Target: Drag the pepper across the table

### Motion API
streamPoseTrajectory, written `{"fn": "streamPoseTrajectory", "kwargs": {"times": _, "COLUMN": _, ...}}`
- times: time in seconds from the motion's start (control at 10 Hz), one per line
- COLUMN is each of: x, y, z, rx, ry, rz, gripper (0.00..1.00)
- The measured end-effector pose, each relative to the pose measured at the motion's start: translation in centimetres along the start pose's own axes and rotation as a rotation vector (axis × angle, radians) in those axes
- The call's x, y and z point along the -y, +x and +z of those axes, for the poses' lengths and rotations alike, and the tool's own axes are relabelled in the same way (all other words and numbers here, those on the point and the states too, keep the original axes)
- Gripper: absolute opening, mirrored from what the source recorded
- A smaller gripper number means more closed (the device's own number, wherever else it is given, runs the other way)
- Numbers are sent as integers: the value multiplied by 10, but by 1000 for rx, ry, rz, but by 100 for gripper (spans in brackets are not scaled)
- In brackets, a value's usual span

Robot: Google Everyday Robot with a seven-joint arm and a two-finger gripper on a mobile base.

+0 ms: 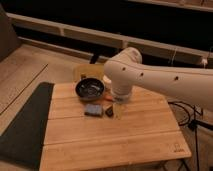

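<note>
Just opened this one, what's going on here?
A white robot arm reaches in from the right over the bamboo table. Its claw hangs well above the table, seen here beside the black bar and blue-grey sponge, just below the red-orange pepper near the dark bowl. Whether it touches the pepper is unclear.
</note>
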Motion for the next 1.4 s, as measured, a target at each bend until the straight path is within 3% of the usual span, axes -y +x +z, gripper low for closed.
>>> {"fn": "streamPoseTrajectory", "kwargs": {"times": 0.2, "x": 5, "y": 7, "z": 7, "rx": -3, "ry": -2, "rz": 4, "gripper": 65}}
{"fn": "streamPoseTrajectory", "kwargs": {"times": 0.4, "x": 35, "y": 44, "z": 24, "rx": 4, "ry": 21, "rz": 26, "gripper": 65}}
{"fn": "streamPoseTrajectory", "kwargs": {"times": 0.6, "x": 71, "y": 59, "z": 40, "rx": 38, "ry": 47, "rz": -14, "gripper": 65}}
{"fn": "streamPoseTrajectory", "kwargs": {"times": 0.9, "x": 123, "y": 57, "z": 65, "rx": 96, "ry": 60, "rz": -124, "gripper": 65}}
{"fn": "streamPoseTrajectory", "kwargs": {"times": 1.1, "x": 130, "y": 54, "z": 68, "rx": 108, "ry": 62, "rz": -144, "gripper": 65}}
{"fn": "streamPoseTrajectory", "kwargs": {"times": 1.4, "x": 132, "y": 59, "z": 68, "rx": 94, "ry": 59, "rz": -138, "gripper": 65}}
